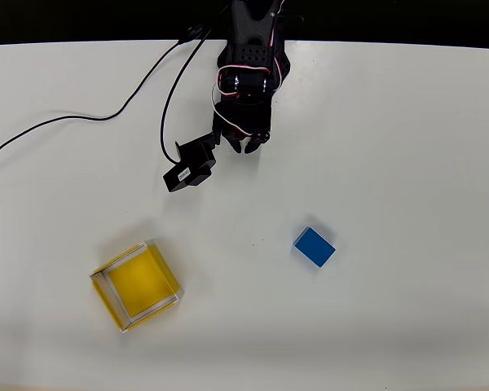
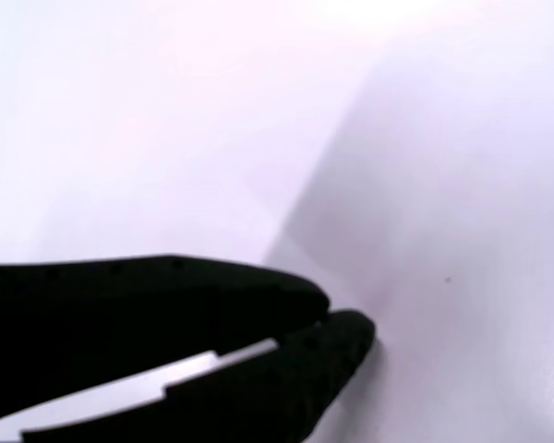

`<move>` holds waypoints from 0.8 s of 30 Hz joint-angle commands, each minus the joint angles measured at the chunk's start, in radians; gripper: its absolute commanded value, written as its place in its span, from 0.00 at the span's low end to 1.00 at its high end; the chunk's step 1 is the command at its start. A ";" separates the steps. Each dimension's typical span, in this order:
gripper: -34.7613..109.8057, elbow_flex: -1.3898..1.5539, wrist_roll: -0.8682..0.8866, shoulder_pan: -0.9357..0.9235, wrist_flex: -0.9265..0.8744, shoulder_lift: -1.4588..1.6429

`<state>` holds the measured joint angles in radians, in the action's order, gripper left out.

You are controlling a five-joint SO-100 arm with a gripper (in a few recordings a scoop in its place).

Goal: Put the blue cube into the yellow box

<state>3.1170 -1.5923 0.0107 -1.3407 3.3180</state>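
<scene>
Blue cube (image 1: 314,247): a small solid bright-blue block with plain matte faces, slightly longer than it is wide. You find it in the overhead view lying flat on the white table (image 1: 407,147), right of centre, turned at an angle to the table's edges, with a thin shadow along its lower left side. It sits well apart from your gripper (image 1: 246,145), below it and to the right in that view, with bare table between the two. Nothing touches it.

Gripper: black, two-fingered, at the end of the black arm (image 1: 248,57) that reaches in from the top edge of the overhead view, with red and white wires looping over its body. Its tips point down the picture toward the middle of the table. In the wrist view the gripper (image 2: 325,318) shows two black fingers whose tips meet or nearly meet, with nothing between them; you hold no object.

Yellow box (image 1: 136,286): a shallow square open-topped tray with a bright yellow floor and thin pale whitish walls. It rests at the lower left of the overhead view, rotated, well apart from the cube and from the gripper.

Small black cabled module (image 1: 190,166): it lies just left of and below the gripper in the overhead view, its black cable (image 1: 73,120) running up to the top edge.
</scene>
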 commanded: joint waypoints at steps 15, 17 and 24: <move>0.24 0.028 0.031 0.003 -0.012 0.025; 0.24 0.028 0.031 0.003 -0.012 0.025; 0.24 0.028 0.041 -0.008 -0.011 0.025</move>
<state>3.1170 -1.5555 0.0107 -1.3407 3.3180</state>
